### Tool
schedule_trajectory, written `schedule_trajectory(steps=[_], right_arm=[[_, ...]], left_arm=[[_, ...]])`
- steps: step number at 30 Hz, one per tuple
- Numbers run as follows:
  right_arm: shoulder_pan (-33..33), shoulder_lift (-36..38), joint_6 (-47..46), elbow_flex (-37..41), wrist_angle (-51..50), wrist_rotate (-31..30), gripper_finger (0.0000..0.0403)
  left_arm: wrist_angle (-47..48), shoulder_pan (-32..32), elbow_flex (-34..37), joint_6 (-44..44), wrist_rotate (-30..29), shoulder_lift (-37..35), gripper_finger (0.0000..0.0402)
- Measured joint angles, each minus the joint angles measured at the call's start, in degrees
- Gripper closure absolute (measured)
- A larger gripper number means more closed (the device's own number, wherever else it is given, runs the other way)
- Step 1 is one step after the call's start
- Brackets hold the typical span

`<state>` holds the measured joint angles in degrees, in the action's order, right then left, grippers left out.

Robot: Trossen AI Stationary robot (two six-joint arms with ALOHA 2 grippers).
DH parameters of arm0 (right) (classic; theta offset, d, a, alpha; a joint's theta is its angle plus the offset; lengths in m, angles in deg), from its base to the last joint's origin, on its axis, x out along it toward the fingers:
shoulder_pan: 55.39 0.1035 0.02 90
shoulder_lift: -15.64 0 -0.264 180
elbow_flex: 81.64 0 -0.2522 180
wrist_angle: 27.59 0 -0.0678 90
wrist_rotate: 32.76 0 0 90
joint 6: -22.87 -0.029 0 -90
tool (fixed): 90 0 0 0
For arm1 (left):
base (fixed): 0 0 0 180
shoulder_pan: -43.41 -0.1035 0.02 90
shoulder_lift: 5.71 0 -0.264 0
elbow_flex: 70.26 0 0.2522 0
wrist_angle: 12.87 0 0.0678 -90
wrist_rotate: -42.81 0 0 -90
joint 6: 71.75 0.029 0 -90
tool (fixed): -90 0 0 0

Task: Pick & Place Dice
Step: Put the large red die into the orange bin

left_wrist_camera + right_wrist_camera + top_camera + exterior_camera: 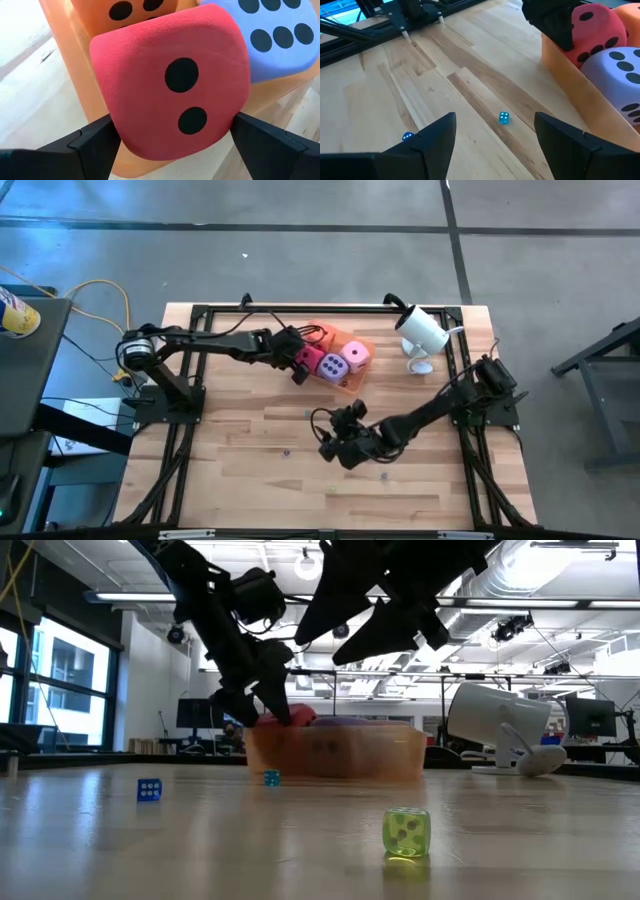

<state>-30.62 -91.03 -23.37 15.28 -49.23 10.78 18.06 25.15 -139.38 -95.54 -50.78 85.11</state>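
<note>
high: straight down over the whole table (250, 470), both arms | low: table-top height, level across the wood toward the room | left wrist: very close on the red die (170, 85) at the orange tray (75, 55) | right wrist: a little above the table, facing the tray | shared: tray and dice in all four

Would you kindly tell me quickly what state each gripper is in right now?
Left gripper: closed on the red die, at the orange tray.
Right gripper: open, empty, over the table.
</note>
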Motion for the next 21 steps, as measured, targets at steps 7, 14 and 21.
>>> schedule_trajectory(steps=[7, 14, 21], right_arm=[[0.9, 0.0, 1.49, 0.0, -0.13, -0.02, 0.0145], [1.12, 0.0, 1.49, 0.0, -0.18, 0.11, 0.0145], [1.12, 0.0, 1.38, 0.0, -0.02, 0.06, 0.0145]], left_arm=[[-0.24, 1.13, 0.2, 2.69, -1.47, -6.15, 0.0061], [-0.09, 2.84, 0.2, 5.01, -3.71, -6.85, 0.0061], [2.46, 2.55, 0.13, 4.85, -7.35, -3.75, 0.0061]])
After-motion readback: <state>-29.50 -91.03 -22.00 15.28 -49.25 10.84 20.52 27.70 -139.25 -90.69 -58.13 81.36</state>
